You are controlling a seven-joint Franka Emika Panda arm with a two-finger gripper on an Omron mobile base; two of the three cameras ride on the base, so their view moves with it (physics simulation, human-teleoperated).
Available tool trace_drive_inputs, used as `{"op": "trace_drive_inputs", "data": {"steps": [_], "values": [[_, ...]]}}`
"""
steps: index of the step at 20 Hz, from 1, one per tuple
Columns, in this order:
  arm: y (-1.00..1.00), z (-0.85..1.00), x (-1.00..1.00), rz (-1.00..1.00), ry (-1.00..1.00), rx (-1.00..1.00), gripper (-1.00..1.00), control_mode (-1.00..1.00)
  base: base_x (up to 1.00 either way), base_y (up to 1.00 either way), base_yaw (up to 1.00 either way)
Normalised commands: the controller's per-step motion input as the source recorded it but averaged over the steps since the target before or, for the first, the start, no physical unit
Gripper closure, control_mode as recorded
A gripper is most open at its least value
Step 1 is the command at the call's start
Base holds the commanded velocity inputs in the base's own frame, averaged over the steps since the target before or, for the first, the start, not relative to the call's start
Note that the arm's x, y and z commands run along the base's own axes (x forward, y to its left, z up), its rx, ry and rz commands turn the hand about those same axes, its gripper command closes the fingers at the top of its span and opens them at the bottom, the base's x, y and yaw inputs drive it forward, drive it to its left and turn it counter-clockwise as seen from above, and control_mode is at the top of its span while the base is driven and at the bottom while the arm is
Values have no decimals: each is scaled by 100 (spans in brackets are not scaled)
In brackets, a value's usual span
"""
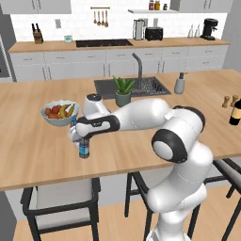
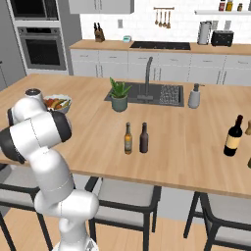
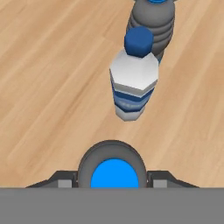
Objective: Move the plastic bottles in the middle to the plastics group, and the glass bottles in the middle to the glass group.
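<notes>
My gripper [image 1: 83, 139] is shut on a plastic water bottle [image 1: 84, 150] with a blue label band, held upright at the counter's left, just in front of the fruit bowl. In the hand view its blue cap [image 3: 114, 173] sits between my fingertips [image 3: 64, 182]. Just ahead stand two clear plastic bottles of the plastics group [image 3: 133, 85], one behind the other [image 3: 153, 22]. Two slim brown glass bottles [image 2: 128, 138] [image 2: 143, 138] stand side by side mid-counter. The big dark wine bottle [image 2: 234, 136] stands far right.
A bowl of fruit [image 1: 59, 113] sits just behind my hand. A potted plant [image 1: 123, 90], the sink [image 1: 150, 86] and a soap dispenser [image 1: 179, 84] lie further back. Wooden shakers [image 1: 230, 100] stand near the wine bottle [image 1: 236, 112]. Stools line the counter's near edge.
</notes>
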Motion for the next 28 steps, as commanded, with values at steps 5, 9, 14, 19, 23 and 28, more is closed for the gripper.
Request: {"op": "trace_drive_inputs", "data": {"steps": [5,9,14,19,23,28], "values": [[0,-19,0,-3,-2,-2,100,-100,0,0,0],[0,-35,0,0,-3,0,100,-100,0,0,0],[3,-16,0,0,-5,0,100,-100,0,0,0],[7,0,0,0,-7,0,100,-100,0,0,0],[3,0,0,0,-2,0,100,-100,0,0,0],[0,0,0,0,0,0,-100,-100,0,0,0]]}}
